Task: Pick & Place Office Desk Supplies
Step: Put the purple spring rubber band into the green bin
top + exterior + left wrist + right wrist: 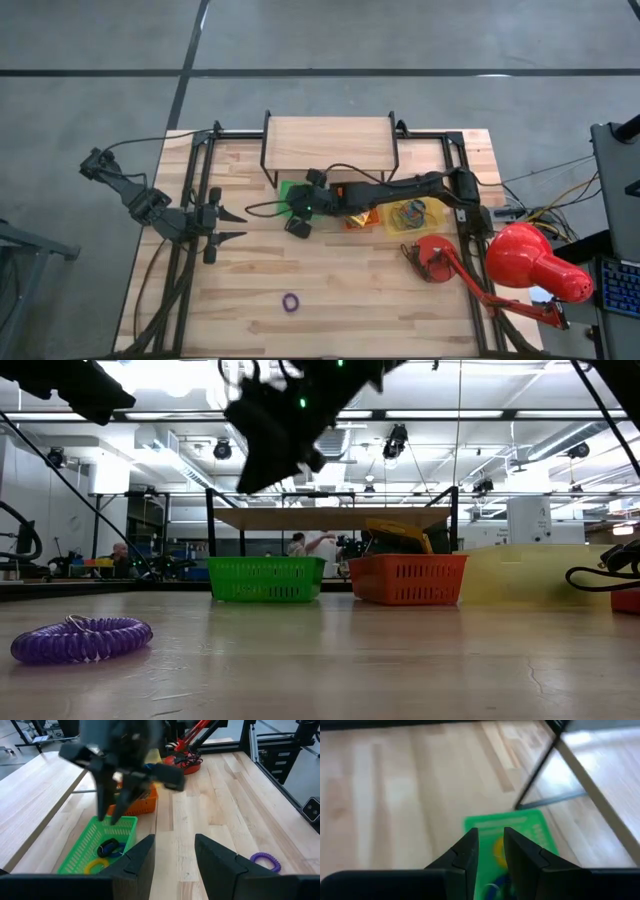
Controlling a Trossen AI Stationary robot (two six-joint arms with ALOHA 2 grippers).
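Right tool [300, 213] reached across counter [330, 290], hovered over green tray [100, 851] — fingers parted, empty. Left tool [232, 225] parked at counter's left side — released.

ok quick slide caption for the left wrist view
Right gripper hovers over the green tray, a purple coil band lying alone on the wooden table.

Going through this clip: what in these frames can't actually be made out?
- Green tray contents: low view, hidden by its wall; right wrist view, blurred, partly behind the fingers.
- Yellow tray contents: high view, a tangle too small to sort.
- Right gripper: left wrist view, motion-blurred; whether it holds anything is unclear.
- Orange tray: left wrist view, mostly hidden behind the right gripper.
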